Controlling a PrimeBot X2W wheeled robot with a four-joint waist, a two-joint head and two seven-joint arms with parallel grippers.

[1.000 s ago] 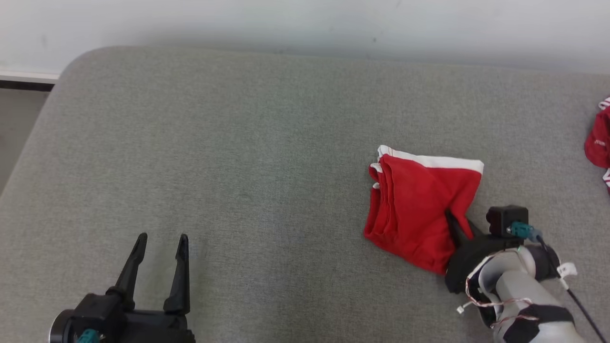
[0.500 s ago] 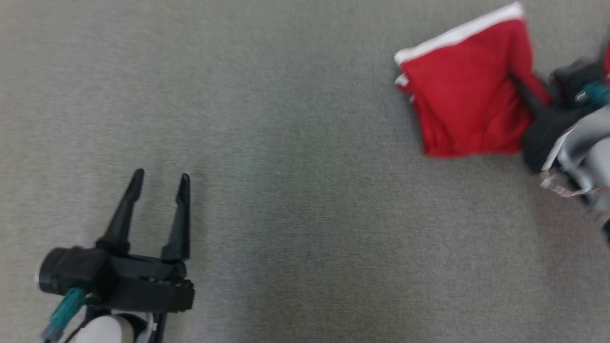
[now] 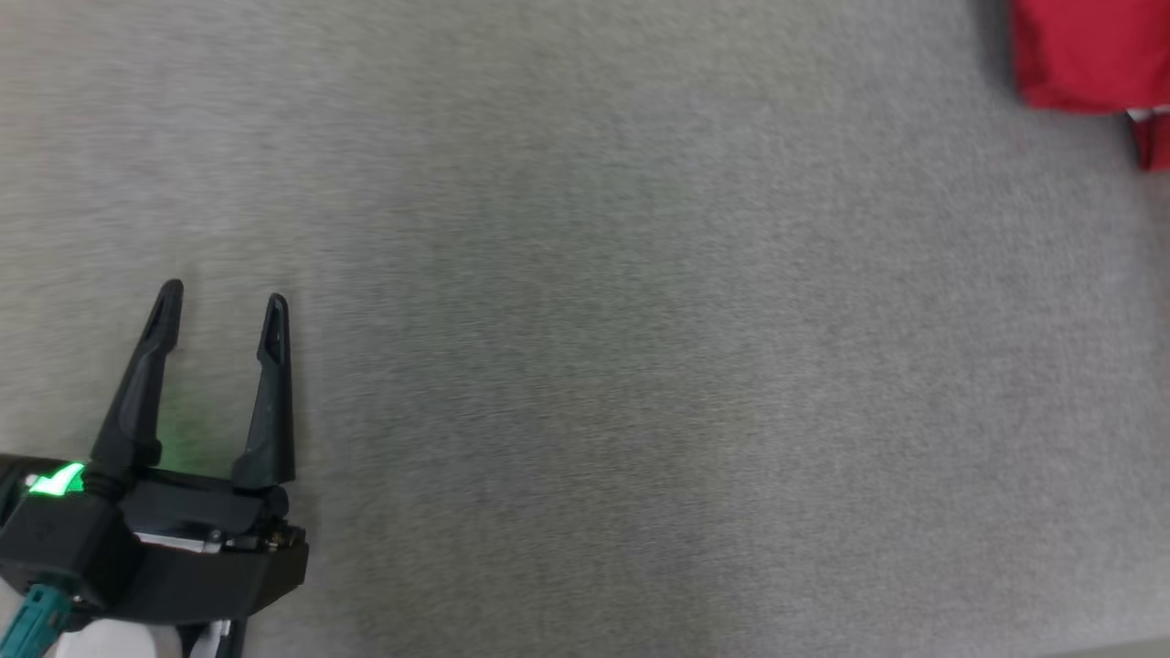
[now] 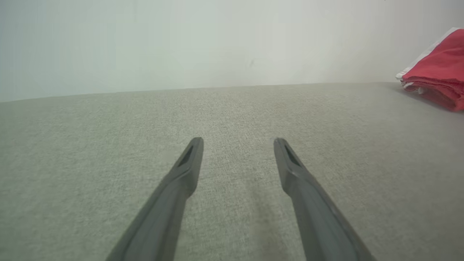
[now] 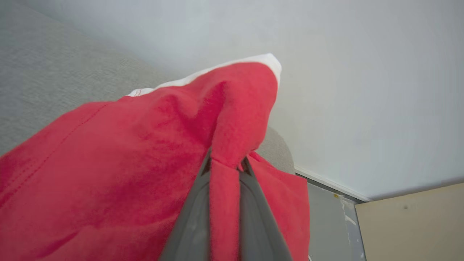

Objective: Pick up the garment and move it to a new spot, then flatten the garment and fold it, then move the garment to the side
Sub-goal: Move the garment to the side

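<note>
Grey woven fabric surface (image 3: 585, 366) stretches under the left gripper (image 3: 222, 297), whose jaws are spread wide and hold nothing. Far to the right, the right gripper (image 5: 226, 161) is pinched tight on an edge of the folded red garment with white trim (image 5: 127, 163). It is best carried low and level so the fold survives, and let go only once it lies flat.

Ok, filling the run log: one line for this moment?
garment: folded, red | right gripper: shut on garment | left gripper: open, empty, over cushion
</note>
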